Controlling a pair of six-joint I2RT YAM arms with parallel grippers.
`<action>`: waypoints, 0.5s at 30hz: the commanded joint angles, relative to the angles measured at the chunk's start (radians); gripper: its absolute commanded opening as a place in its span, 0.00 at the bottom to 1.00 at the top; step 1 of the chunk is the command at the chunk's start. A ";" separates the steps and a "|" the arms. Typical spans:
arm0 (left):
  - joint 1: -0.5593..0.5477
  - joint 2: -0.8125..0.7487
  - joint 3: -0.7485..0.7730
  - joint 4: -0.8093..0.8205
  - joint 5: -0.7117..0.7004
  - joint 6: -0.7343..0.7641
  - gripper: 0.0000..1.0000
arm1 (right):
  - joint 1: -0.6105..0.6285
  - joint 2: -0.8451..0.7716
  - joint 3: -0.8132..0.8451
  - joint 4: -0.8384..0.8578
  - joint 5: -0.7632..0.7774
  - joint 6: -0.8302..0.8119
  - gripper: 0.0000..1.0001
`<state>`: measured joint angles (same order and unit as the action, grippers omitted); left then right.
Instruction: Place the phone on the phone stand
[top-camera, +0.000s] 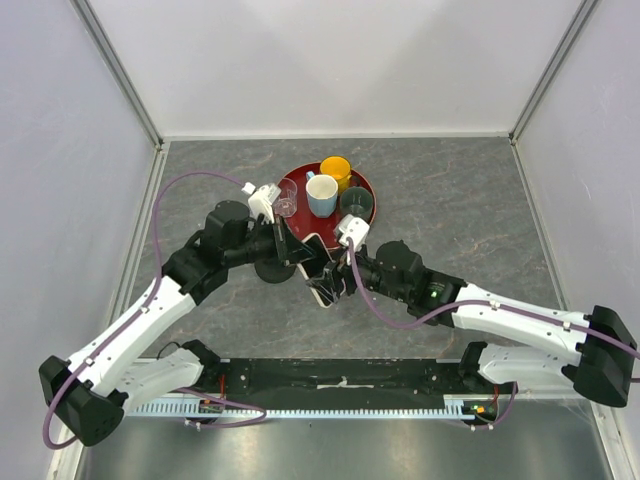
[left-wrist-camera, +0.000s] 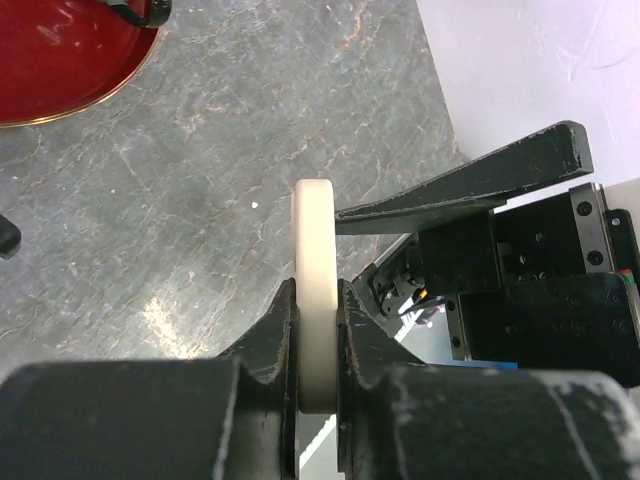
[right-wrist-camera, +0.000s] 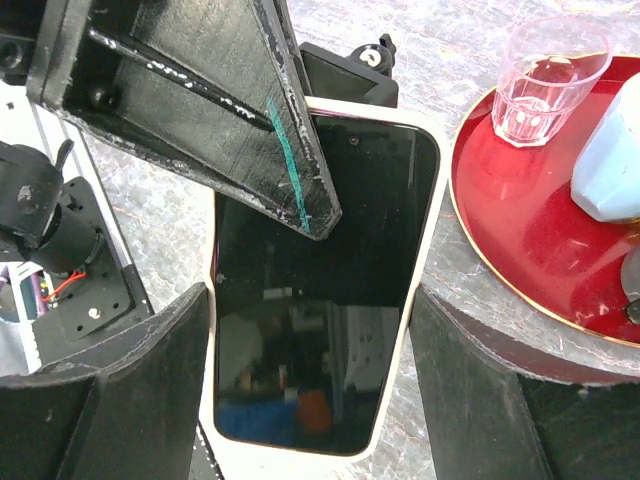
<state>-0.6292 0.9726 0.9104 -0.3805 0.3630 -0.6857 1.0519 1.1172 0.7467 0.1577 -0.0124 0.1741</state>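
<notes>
Left tool (left-wrist-camera: 318, 310) clamped on phone (left-wrist-camera: 316, 230); right tool (right-wrist-camera: 312, 300) flanks at 3, 9 o'clock, we cannot tell grip. We fear tug-of-war drop.

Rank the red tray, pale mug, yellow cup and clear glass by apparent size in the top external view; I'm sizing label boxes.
1. red tray, clearly largest.
2. pale mug and yellow cup: they look about alike, so not ranked.
3. clear glass, smallest.

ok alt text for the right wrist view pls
A slim smartphone with a glossy black screen and pale rim sits between the right gripper's two black fingers, with a left gripper finger across its upper screen. At right, a round red tray holds a clear glass and pale blue mug.
</notes>
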 joint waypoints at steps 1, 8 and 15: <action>-0.010 -0.006 0.073 -0.018 -0.021 0.064 0.02 | 0.019 0.024 0.115 0.017 -0.011 -0.018 0.33; -0.009 -0.087 0.134 -0.110 -0.007 0.247 0.02 | 0.013 0.061 0.190 -0.211 0.002 -0.082 0.84; -0.009 -0.133 0.194 -0.212 0.172 0.411 0.02 | -0.029 0.049 0.198 -0.285 -0.308 -0.104 0.85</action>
<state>-0.6327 0.8909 1.0286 -0.5781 0.3820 -0.4198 1.0473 1.1790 0.9142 -0.0650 -0.1295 0.0971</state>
